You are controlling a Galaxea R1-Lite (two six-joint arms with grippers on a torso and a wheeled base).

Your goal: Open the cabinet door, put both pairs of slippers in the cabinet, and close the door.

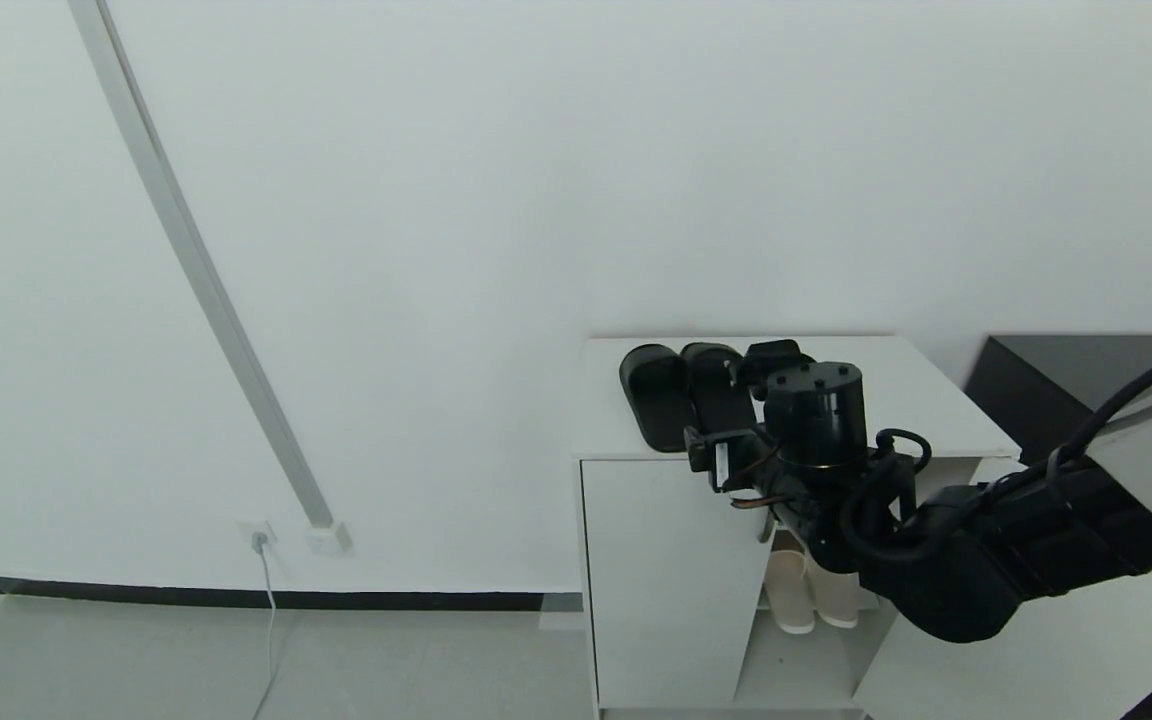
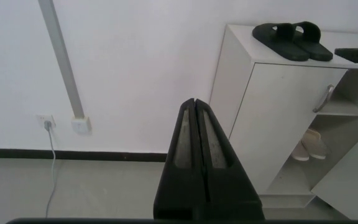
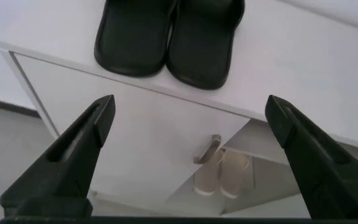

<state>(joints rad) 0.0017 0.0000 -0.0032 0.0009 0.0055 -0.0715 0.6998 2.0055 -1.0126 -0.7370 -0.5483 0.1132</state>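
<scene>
On top of the cabinet (image 1: 676, 580), near its front edge, the black slippers (image 1: 681, 395) lie side by side with their heels toward the robot, so they can be reached from the front without stretching over the cabinet. Inside the cabinet, on a low shelf behind the open door (image 1: 1016, 650), the pale slippers (image 1: 811, 590) stand upright as a pair. One pair looks stowed and the dark pair is what remains.

Just in front of the cabinet's top edge, the right gripper (image 3: 190, 102) hangs with its claw spread wide and nothing in it. The black slippers sit ahead of the gap between its fingers. The wide spread probably suits taking both shoes in one bite, and the low frontal approach lines the fingers up with the pair's outer sides.

Well away from the cabinet, off toward the bare wall, the left gripper (image 2: 194, 106) is held back with its fingers pressed together on nothing. It is likely parked there to keep out of the working arm's way.

The closed door's handle (image 3: 207, 149) sits just below the cabinet's top edge.
</scene>
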